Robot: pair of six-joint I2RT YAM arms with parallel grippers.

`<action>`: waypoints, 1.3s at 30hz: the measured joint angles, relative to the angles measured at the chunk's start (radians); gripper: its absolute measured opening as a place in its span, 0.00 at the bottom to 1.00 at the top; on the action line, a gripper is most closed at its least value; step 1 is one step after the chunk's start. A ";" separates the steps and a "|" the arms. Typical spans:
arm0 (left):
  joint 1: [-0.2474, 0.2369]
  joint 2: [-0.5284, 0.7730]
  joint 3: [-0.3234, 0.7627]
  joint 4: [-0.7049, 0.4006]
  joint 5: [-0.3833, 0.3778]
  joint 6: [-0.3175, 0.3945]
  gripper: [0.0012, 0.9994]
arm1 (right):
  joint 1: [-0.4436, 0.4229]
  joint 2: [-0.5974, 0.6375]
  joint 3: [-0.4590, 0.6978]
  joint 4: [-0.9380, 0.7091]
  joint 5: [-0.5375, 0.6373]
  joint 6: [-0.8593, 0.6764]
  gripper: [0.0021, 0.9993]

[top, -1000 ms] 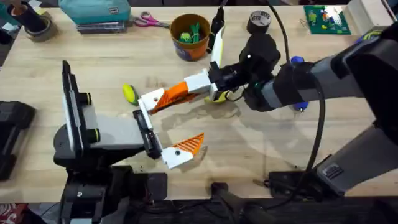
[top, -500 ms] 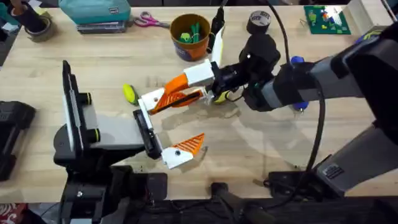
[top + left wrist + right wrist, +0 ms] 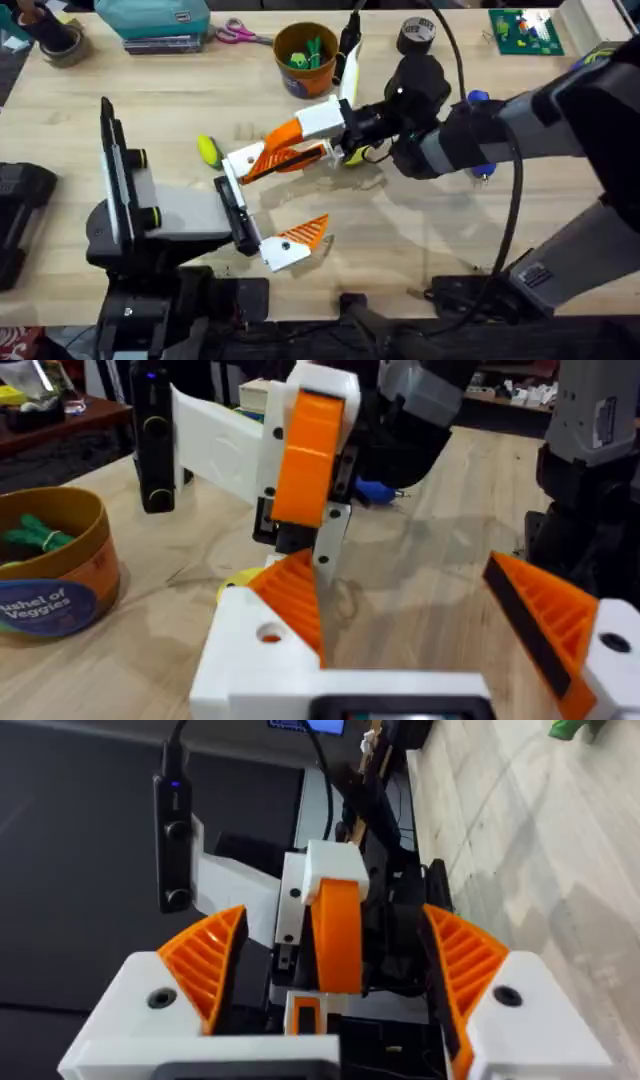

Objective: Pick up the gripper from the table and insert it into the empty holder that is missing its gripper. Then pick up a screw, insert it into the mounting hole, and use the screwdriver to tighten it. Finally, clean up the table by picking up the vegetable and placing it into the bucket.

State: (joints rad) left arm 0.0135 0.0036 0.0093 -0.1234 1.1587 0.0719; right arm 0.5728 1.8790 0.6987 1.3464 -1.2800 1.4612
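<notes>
The orange ribbed gripper [image 3: 335,935] sits on the white holder [image 3: 335,870], the far finger of my left gripper [image 3: 285,195]. That gripper is open wide, and its near finger [image 3: 295,240] also carries an orange pad. My right gripper [image 3: 282,148] is open, one finger on each side of the holder with small gaps showing. The holder's round hole [image 3: 268,632] faces up. The yellow-green vegetable [image 3: 207,150] lies just left of the holder. The orange-brown bucket [image 3: 305,58] stands at the back. The blue screwdriver [image 3: 478,97] is mostly hidden behind my right arm. No screw can be made out.
A yellow ring disc [image 3: 350,155] lies under my right wrist. Pink-handled scissors [image 3: 240,35], a teal case [image 3: 150,20], a black tape roll [image 3: 417,33] and a green circuit board [image 3: 525,30] line the back edge.
My right gripper was shut at the holder a second ago; it has opened, its fingers now apart on either side. The left arm has not moved.
</notes>
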 joint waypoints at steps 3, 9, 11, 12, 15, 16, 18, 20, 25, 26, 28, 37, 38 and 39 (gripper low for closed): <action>0.000 0.000 0.000 0.000 0.000 0.000 0.99 | -0.002 0.000 0.000 0.000 -0.001 0.000 0.99; 0.000 0.000 0.000 0.000 0.000 0.000 0.99 | -0.031 0.000 0.000 0.000 -0.023 0.000 0.99; 0.000 0.000 0.000 0.000 0.000 0.000 0.99 | -0.044 0.000 0.000 0.000 -0.027 -0.003 0.99; 0.000 0.000 0.000 0.000 0.000 0.000 0.99 | -0.050 0.000 0.000 0.000 -0.027 -0.005 0.99; 0.000 0.000 0.000 0.000 0.000 0.000 0.99 | -0.064 0.000 -0.003 0.011 -0.027 -0.012 0.99; 0.000 0.000 0.000 0.000 0.000 0.000 0.99 | -0.065 0.000 -0.005 0.022 -0.027 -0.014 0.99; 0.000 0.000 0.000 0.000 0.000 0.000 0.99 | -0.065 0.000 -0.011 0.034 -0.027 -0.017 0.99; 0.000 0.000 0.000 0.000 0.000 0.000 0.99 | -0.065 0.000 -0.018 0.037 -0.026 -0.019 0.99; 0.000 0.000 0.000 0.000 0.000 0.000 0.99 | -0.064 0.000 -0.043 0.042 -0.011 -0.019 0.99; 0.000 0.000 0.000 0.000 0.000 0.000 0.99 | -0.063 0.000 -0.047 0.049 -0.005 -0.018 0.99; 0.000 0.000 0.000 0.000 0.000 0.000 0.99 | -0.058 0.000 -0.052 0.061 0.005 -0.018 0.99; 0.000 0.000 0.000 0.000 0.000 0.000 0.99 | -0.030 0.000 -0.054 0.067 0.034 -0.018 0.72; 0.000 0.000 0.000 0.000 0.000 0.000 0.99 | -0.029 0.000 -0.054 0.067 0.035 -0.017 0.65; 0.000 0.000 0.000 0.000 0.000 0.000 0.99 | -0.029 0.000 -0.054 0.067 0.037 -0.015 0.57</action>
State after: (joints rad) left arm 0.0135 0.0036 0.0093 -0.1234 1.1591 0.0719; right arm 0.5442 1.8789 0.6449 1.4134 -1.2433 1.4460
